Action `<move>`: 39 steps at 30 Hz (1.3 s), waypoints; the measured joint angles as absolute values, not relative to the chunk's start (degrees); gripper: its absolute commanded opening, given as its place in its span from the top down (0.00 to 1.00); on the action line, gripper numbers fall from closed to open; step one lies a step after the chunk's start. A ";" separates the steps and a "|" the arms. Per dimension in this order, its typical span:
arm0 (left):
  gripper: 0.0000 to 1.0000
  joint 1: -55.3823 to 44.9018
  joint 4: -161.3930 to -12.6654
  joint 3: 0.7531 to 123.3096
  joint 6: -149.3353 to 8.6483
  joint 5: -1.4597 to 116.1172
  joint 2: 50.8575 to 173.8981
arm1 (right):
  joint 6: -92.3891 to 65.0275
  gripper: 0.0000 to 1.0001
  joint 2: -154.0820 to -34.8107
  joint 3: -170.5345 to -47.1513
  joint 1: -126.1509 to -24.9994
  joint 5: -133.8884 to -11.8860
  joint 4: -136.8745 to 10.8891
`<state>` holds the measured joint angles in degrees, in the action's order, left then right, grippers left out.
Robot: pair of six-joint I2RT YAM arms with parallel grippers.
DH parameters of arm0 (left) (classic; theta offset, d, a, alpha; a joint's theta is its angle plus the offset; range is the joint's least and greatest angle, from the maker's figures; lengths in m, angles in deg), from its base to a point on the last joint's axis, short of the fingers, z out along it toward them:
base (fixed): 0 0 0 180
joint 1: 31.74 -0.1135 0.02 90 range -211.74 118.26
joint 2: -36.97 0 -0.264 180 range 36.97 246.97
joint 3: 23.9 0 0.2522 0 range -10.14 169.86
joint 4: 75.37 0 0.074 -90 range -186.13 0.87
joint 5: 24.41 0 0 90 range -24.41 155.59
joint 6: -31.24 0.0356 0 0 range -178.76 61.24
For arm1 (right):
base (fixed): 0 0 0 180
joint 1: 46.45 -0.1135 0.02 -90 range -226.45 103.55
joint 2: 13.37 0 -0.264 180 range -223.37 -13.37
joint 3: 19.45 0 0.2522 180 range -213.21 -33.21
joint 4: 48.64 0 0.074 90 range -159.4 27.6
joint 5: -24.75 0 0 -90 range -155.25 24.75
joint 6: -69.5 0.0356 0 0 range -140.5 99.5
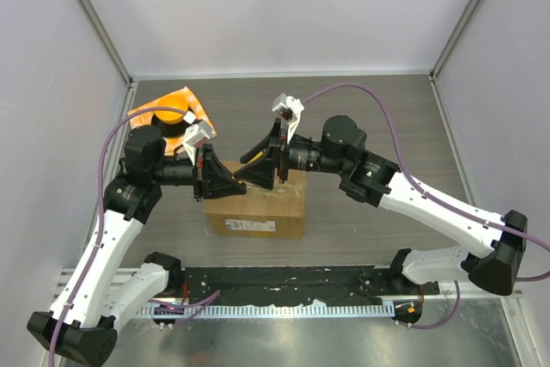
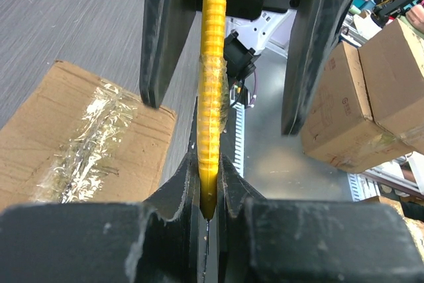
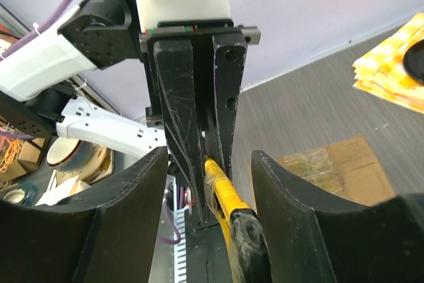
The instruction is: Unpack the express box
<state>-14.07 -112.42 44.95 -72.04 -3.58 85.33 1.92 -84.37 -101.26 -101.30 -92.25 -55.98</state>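
Observation:
The express box (image 1: 258, 208), brown cardboard with clear tape on top and a white label on its near side, lies mid-table. Both grippers meet just above it. My left gripper (image 1: 225, 185) is shut on the tip of a yellow utility knife (image 2: 213, 97), its jaws pinching it (image 2: 209, 164). My right gripper (image 1: 258, 174) is open, its fingers (image 2: 165, 31) standing on either side of the knife's other end without touching. In the right wrist view the knife (image 3: 228, 197) runs between my open right gripper (image 3: 209, 164). The box's taped top shows in both wrist views (image 2: 86, 144) (image 3: 331, 164).
An orange checkered cloth (image 1: 185, 100) with a round orange object (image 1: 168, 115) lies at the back left, behind the left arm. A black rail (image 1: 284, 285) runs along the near edge. Other cardboard boxes (image 2: 358, 111) stand beyond the table.

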 measured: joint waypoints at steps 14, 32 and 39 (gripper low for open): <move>0.86 -14.09 -113.36 45.74 -71.65 -4.32 85.07 | 1.04 0.99 -85.61 -102.38 -102.33 -93.65 -59.57; 0.00 -13.85 -144.86 53.54 -39.63 26.76 84.61 | -13.12 0.99 -82.58 -102.99 -102.96 -53.78 -72.86; 0.00 -13.85 -154.36 48.36 -24.57 35.81 83.19 | -20.99 0.99 -86.64 -101.37 -102.96 -37.28 -68.42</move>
